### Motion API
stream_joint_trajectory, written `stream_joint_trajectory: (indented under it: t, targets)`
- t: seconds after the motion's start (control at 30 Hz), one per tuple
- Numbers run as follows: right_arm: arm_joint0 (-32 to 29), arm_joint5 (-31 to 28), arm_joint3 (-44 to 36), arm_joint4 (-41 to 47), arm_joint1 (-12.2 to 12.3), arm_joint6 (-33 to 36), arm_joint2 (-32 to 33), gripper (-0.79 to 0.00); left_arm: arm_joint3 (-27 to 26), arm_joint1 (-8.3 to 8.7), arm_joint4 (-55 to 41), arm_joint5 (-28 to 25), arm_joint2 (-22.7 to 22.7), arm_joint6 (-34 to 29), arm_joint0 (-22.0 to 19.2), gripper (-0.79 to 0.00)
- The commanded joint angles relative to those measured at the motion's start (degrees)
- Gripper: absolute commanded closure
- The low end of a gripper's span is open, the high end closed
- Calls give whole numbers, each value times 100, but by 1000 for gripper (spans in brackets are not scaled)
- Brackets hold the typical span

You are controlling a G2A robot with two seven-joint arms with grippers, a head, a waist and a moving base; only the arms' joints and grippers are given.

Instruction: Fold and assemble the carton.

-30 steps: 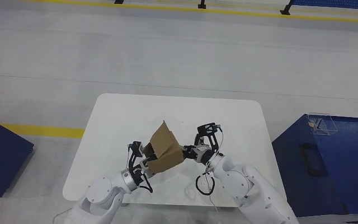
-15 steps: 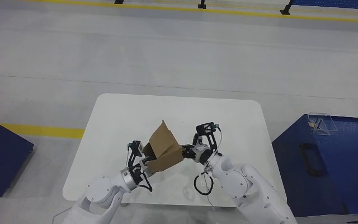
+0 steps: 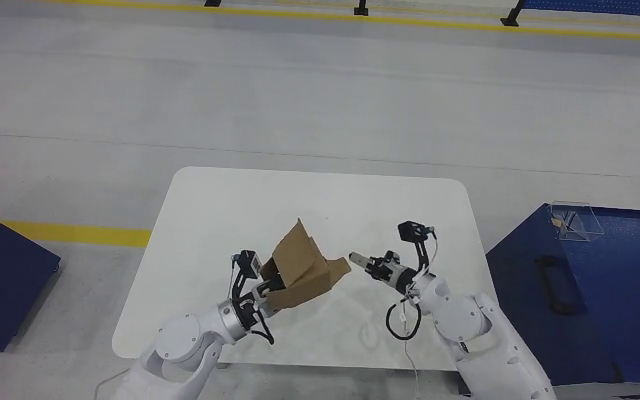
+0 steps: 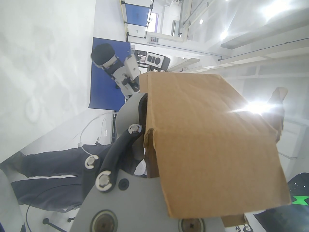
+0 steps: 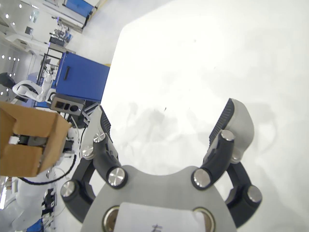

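Brown carton (image 3: pixel 300 270) is sitting up near the worktop (image 3: pixel 400 200) front edge, a bit left of mid. It's tilting, w/ one flap sticking up twd the far edge and another pointing out twd the R gripper (image 3: pixel 358 260). Can't tell whether its underside is touching the worktop.

L gripper (image 3: pixel 262 288) is clamping the carton's wall on the side facing the front-left corner. In left wrist view one finger (image 4: pixel 130 114) is lying agnst the edge of a carton (image 4: pixel 212 134) panel; the other finger is hiding behind cardboard.

R gripper is hovering just beside the carton's right-hand flap, apart from it, jaws spreading wide w/ nothing btwn. In right wrist view the R gripper (image 5: pixel 166 124) is facing bare worktop (image 5: pixel 193 61), ribbed pads (image 5: pixel 218 121) showing. The carton (image 5: pixel 26 143) is lying off to one side, outside the fingers, w/ two folded flaps and a slot btwn them showing at its end.

Blue cabinet (image 3: pixel 570 290) is standing on the floor off the worktop's right edge.
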Motion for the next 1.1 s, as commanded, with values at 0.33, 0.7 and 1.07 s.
stream_joint_trajectory:
  t: [0.33, 0.7, 1.07]
  targets:
    - [-180, -998, -127, 1443, -11, 571, 131, -785, 20, -42, 86, 43, 160, 42, -69, 0]
    - [-298, -1167, -358, 1575, 12, 506, 286, -785, 17, -38, 172, 5, 154, -80, -4, 0]
    - [-251, -1123, -530, 1558, 5, 470, 225, -785, 0, -31, 207, 11, 106, -124, 62, 0]
